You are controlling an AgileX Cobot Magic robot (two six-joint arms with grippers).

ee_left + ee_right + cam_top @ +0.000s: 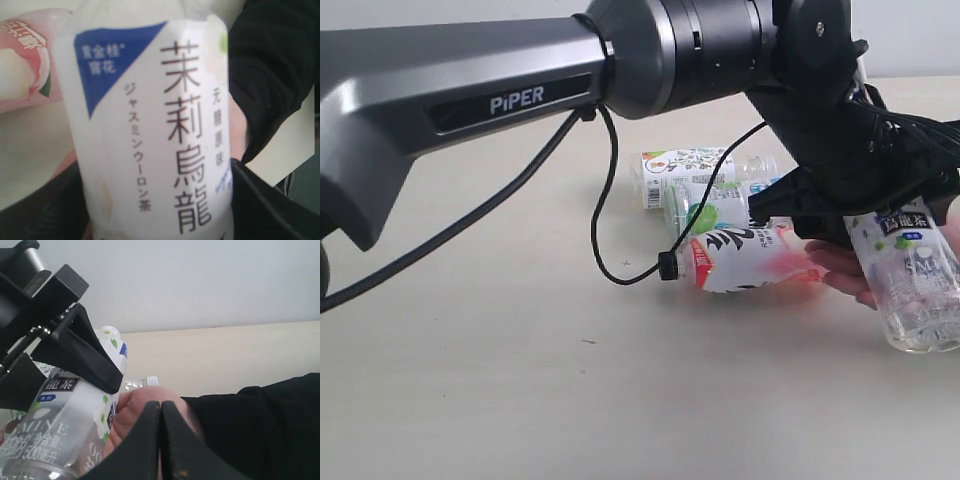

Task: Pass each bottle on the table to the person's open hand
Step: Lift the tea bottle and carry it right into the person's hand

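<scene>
1. The table (520,380) is smooth cream-beige with faint grain.
2. Three clear plastic bottles lie huddled on it: a white colourful-print bottle (685,165), a green-lime bottle (710,205), and nearest, a red-white bottle (745,262) with a round black cap (668,266).
3. The person's hand (840,268) touches the blue-white bottle (917,285).
4. My left claw (860,205) (matte black wedges) is clamped on that glossy-labelled cylinder, above the table.
5. My right claw (160,440) has its tapered fingers pressed together.
</scene>
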